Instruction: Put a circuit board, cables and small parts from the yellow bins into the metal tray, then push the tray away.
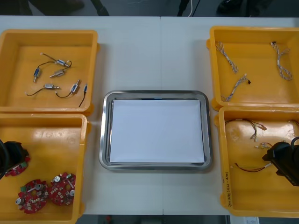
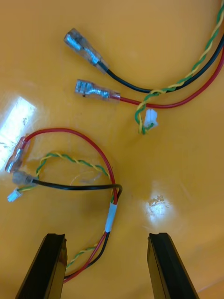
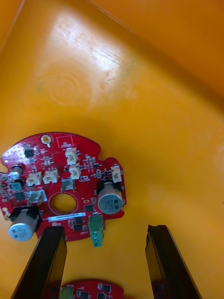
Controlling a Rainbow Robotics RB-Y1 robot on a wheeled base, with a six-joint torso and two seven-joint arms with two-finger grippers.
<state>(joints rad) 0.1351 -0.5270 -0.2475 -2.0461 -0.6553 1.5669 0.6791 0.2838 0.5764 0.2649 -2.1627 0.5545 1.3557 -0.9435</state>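
My left gripper [image 3: 105,261] hangs open low in the near-left yellow bin [image 1: 46,135]. A round red circuit board [image 3: 60,187] lies just ahead of its fingers, toward one side, and a second board [image 3: 88,289] peeks out between them. In the front view that gripper [image 1: 13,157] covers part of one board [image 1: 17,169]; two more boards [image 1: 46,192] lie nearer the front. My right gripper [image 2: 106,266] is open in the near-right bin [image 1: 224,154], and a red, yellow and black cable [image 2: 109,205] runs between its fingers. The metal tray [image 1: 105,135], white inside, holds nothing.
The far-left bin [image 1: 14,39] holds several small metal parts [image 1: 56,74]. Twisted blue and white cables [image 1: 233,84] lie in the far-right bin [image 1: 215,46]. A second red and yellow cable [image 2: 163,93] lies ahead of my right gripper. Bare table surrounds the tray.
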